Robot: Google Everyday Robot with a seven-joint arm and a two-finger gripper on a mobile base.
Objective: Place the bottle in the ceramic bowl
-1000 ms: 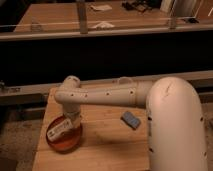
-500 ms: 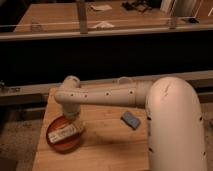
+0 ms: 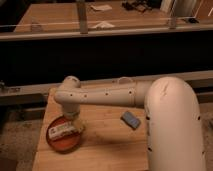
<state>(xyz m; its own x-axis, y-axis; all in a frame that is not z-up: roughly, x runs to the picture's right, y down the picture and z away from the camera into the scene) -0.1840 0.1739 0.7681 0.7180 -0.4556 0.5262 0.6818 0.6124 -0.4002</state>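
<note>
One camera view, looking down on a small wooden table (image 3: pixel 105 145) from above the robot's shoulder. The white arm (image 3: pixel 115 95) reaches from the right across the table's rear edge, bends at an elbow over the rear left corner, and drops toward the front left corner. There the ceramic bowl (image 3: pixel 62 142), orange-red with a dark rim, sits close to the table's left edge. The bottle (image 3: pixel 64 131) lies on its side inside the bowl, white with a printed label, its long axis running roughly left to right. The gripper (image 3: pixel 76 126) hangs directly over the bowl, at the bottle's right end and touching or almost touching it; whether it grips the bottle or has let go cannot be told from here. A blue-grey sponge (image 3: pixel 130 119) lies flat near the middle of the table's right half, well apart from the bowl. A translucent cup (image 3: pixel 124 80) shows just behind the arm at the rear edge.
</note>
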